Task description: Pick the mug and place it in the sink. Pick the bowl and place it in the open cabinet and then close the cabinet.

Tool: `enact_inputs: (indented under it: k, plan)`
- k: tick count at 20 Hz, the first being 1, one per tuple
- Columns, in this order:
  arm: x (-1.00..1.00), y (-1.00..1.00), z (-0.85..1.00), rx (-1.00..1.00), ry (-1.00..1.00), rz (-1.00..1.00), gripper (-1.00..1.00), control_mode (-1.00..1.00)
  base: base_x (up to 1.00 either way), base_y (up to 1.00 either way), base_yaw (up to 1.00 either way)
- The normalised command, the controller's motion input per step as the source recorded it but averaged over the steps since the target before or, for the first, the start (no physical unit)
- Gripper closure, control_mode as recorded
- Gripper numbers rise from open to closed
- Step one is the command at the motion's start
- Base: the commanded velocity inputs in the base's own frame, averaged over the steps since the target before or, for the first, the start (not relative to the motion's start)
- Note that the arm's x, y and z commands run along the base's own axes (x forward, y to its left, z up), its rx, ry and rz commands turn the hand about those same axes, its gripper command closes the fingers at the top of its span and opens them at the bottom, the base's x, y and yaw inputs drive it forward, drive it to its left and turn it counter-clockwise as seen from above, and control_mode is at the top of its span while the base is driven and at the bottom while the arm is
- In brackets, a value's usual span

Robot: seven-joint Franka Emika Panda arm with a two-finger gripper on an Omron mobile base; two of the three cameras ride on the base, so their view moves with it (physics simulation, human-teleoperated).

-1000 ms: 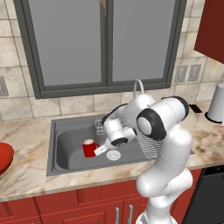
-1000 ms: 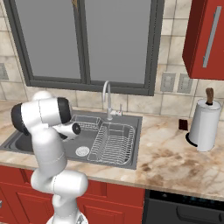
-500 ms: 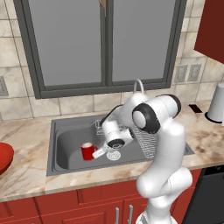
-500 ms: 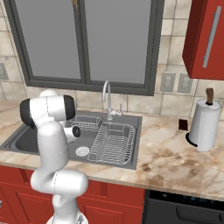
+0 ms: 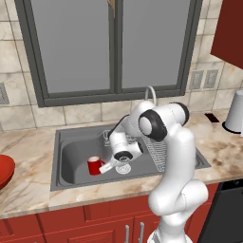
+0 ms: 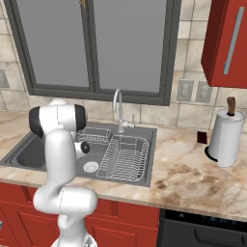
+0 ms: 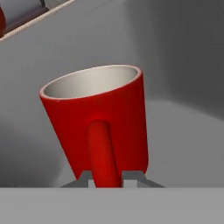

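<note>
1. Setting: rendered kitchen, marble counter (image 5: 28, 190) under a grey-framed window (image 5: 114, 47), tiled wall behind, red base drawers below.
2. Gripper (image 5: 105, 166): reaches down into the left part of the sink (image 5: 71, 142); jaws narrow, clamped on the mug's handle. In the hand view the finger tips (image 7: 87, 178) sit either side of the handle's lower end.
3. Mug (image 5: 95, 165): red, pale inside, roughly upright with mouth up, low in the basin near the floor; whether it touches the floor cannot be told. Round drain (image 5: 124, 168) just right of it.
4. Wire dish rack (image 6: 123, 157) fills the right part of the sink; curved faucet (image 6: 117, 103) at the far rim.
5. Bowl (image 5: 4, 172): red, on the counter at the far left, cut by the frame edge, well apart from the sink.
6. Cabinet (image 6: 226, 43): red, on the wall upper right, vertical silver handle. Paper towel roll (image 6: 224, 140) stands on the counter below it.
</note>
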Motion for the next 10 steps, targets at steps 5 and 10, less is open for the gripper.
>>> enact_inputs:
  k: [5,10]
  plan:
    - [0.34,0.02,-0.13,0.00,0.00,0.00,1.00,-1.00,0.00,0.00,0.00]
    - [0.31,0.01,-0.20,0.00,0.00,0.00,1.00,-1.00,0.00,0.00,0.00]
